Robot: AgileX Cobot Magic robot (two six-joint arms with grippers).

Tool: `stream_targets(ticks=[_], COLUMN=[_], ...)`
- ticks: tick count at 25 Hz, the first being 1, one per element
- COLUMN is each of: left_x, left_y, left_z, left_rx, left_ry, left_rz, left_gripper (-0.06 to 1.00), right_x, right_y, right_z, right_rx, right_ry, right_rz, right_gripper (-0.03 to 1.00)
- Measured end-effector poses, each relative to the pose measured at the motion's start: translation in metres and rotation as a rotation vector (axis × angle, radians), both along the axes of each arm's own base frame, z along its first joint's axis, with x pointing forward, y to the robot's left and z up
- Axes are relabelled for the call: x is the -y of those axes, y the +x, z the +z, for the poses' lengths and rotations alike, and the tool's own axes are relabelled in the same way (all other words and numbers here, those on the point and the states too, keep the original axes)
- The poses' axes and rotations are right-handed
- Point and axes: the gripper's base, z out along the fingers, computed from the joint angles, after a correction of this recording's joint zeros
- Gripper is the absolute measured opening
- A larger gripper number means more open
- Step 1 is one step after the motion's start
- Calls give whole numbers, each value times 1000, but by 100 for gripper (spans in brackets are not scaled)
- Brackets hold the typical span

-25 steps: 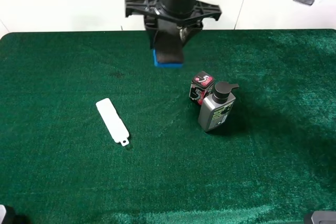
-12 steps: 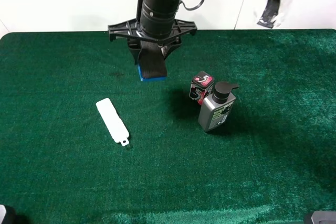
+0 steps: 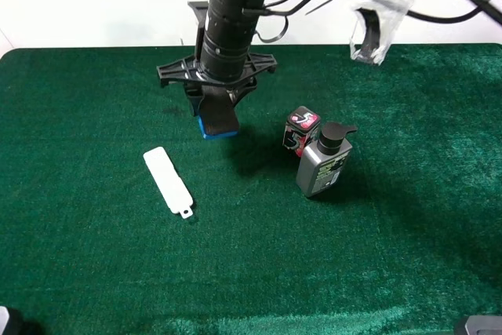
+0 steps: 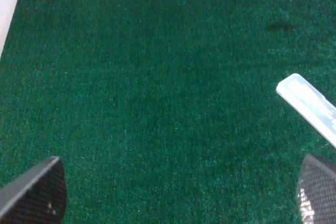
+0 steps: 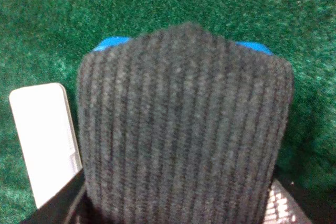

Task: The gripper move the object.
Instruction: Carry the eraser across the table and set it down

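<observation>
Overhead view: right gripper, black w/ ribbed wrist, reaches down over the far-centre part of a green cloth. It is clamped on the object, a dark felt pad w/ blue base. Only this view shows the whole layout. Can't tell from it whether the pad touches the cloth; its shadow falls to the right.

Right wrist view: close-up of the object, ribbed grey-black felt filling most of the pic, blue corners peeking out behind it, gripper fingers at either side. The white strip shows just beside the pad.

Left wrist view: left gripper spread wide, nothing btwn its tips but cloth. One end of the white strip and a dark spot on the cloth are in sight; the pad isn't.

Around, overhead: white strip w/ tab lies flat, left of and nearer than the pad, apart from it. Grey pump bottle sits right of centre, a small box in red and black touching its far side. Both are clear of the arm.

Vs. 1 s ago: arm and pad have moved left and nearer, closer to the strip. Strip, bottle and box haven't shifted.
</observation>
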Motion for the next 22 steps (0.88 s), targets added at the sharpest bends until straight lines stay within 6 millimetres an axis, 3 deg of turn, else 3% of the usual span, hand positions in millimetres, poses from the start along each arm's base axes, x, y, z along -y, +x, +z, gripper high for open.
stream_targets(ticks=[14, 22], left_x=[0, 0], left_y=[0, 0], left_z=[0, 0], left_rx=[0, 0], left_ry=[0, 0], left_rz=[0, 0], left_gripper=[88, 88], right_x=[-23, -26], right_y=[-13, -15], right_z=[-42, -53], right_rx=[-2, 9], right_ry=[-32, -55], right_rz=[104, 135], right_gripper=[42, 42])
